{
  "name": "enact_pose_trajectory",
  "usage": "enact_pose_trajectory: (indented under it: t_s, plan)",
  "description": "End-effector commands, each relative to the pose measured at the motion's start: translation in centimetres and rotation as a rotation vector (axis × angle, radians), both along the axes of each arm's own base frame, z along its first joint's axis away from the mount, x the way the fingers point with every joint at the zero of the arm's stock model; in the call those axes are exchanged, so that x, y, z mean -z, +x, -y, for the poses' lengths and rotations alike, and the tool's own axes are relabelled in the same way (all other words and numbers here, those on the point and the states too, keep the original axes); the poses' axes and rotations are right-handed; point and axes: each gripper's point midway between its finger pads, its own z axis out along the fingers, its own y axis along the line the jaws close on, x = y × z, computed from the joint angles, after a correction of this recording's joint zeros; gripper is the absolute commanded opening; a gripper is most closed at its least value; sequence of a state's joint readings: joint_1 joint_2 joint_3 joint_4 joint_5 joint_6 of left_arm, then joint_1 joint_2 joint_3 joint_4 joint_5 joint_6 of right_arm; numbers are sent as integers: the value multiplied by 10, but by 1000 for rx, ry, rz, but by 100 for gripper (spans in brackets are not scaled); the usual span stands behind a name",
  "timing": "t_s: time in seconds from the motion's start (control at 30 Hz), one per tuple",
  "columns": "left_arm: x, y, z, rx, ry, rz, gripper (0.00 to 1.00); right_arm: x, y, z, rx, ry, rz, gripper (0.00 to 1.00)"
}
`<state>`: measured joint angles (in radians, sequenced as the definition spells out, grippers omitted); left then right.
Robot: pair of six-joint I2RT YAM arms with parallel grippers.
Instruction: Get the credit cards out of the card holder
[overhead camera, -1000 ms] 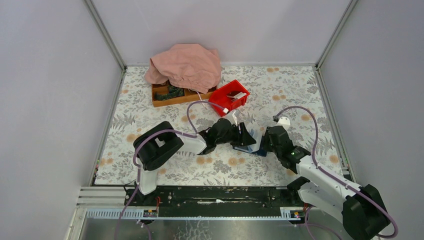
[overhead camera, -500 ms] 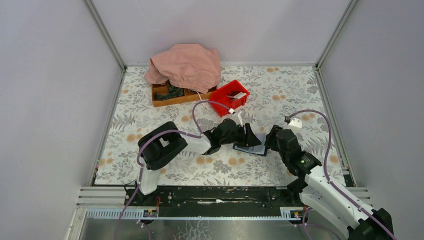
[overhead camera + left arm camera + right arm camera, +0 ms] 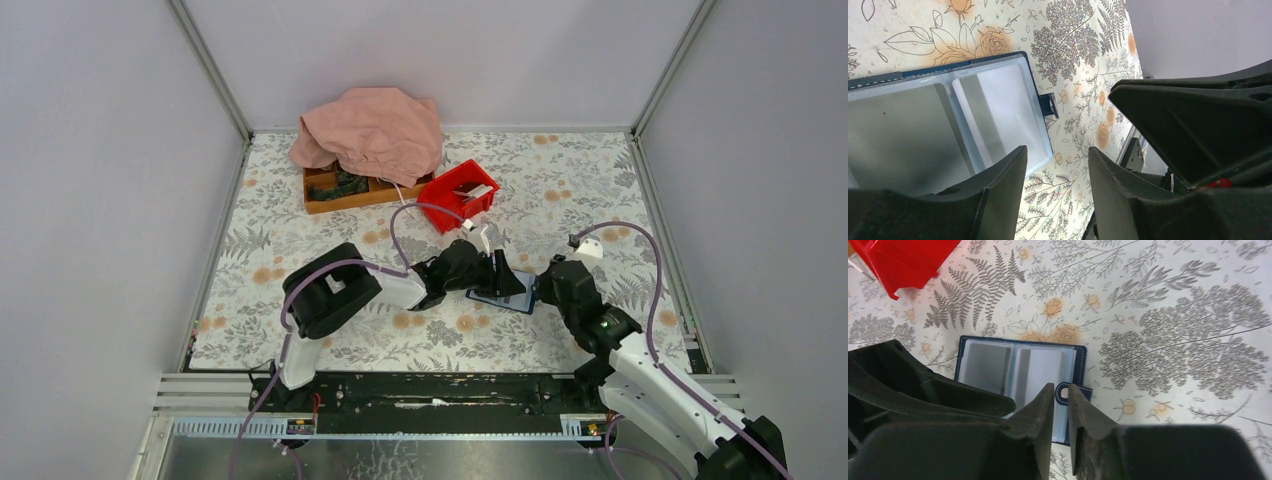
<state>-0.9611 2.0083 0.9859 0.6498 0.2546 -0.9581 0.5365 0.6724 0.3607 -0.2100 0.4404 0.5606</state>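
A floral-patterned table (image 3: 300, 250) is filling a grey-walled booth. The card holder (image 3: 1018, 370) is lying open and flat near its middle, between the two arms. The left gripper (image 3: 1055, 155) is hovering at its edge, fingers spread and holding nothing. The right gripper (image 3: 1060, 390) is showing only a narrow gap over the clasp tab; whether it is pinching is unclear. The credit cards (image 3: 985, 367) appear to be sitting in their sleeves, so removal seems not yet begun.
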Motion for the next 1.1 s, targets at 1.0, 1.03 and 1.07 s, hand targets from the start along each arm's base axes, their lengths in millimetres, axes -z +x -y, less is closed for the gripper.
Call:
enact_pose_trajectory:
  t_s: [1.0,1.03,1.07]
  plan:
    - [49,38,-83,-200,289,117,56,47,16,-54,-160,69,-193,9]
    - [50,38,-83,-199,288,115,56,47,16,-55,-163,71,-192,12]
    - [51,37,-83,-196,287,113,56,46,17,-57,-171,77,-189,16]
